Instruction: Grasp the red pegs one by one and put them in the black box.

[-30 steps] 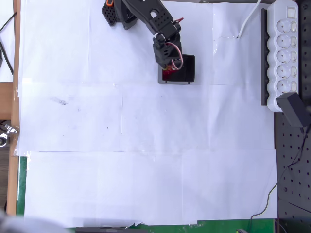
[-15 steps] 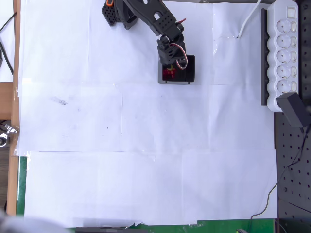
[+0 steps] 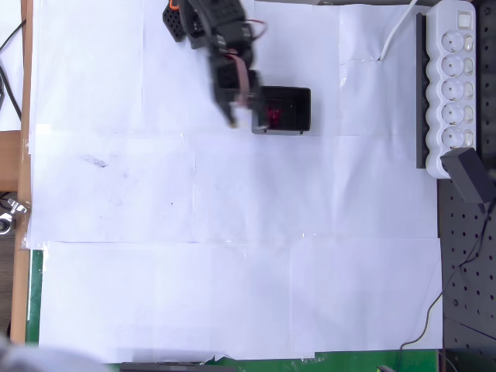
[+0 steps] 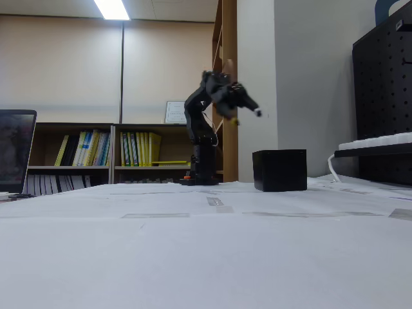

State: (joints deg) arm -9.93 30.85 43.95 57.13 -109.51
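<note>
The black box [image 3: 298, 110] stands on the white paper near the arm's base, and red pegs [image 3: 273, 116] lie inside it at its left side. My gripper [image 3: 232, 120] is motion-blurred just left of the box, outside its left wall. In the fixed view the box [image 4: 279, 170] sits on the table to the right of the arm, and my gripper [image 4: 246, 116] hangs high above the table, up and to the left of the box. Its two fingers look spread apart, with nothing between them.
A white power strip [image 3: 453, 81] lies along the right edge, with a black adapter [image 3: 469, 174] and a black pegboard [image 3: 469, 287] below it. White paper [image 3: 232, 256] covers the table. The arm's base [image 3: 182, 19] stands at the top.
My gripper has swung left, from above the box's left part to outside its left wall. The red pegs inside the box still show only in part.
</note>
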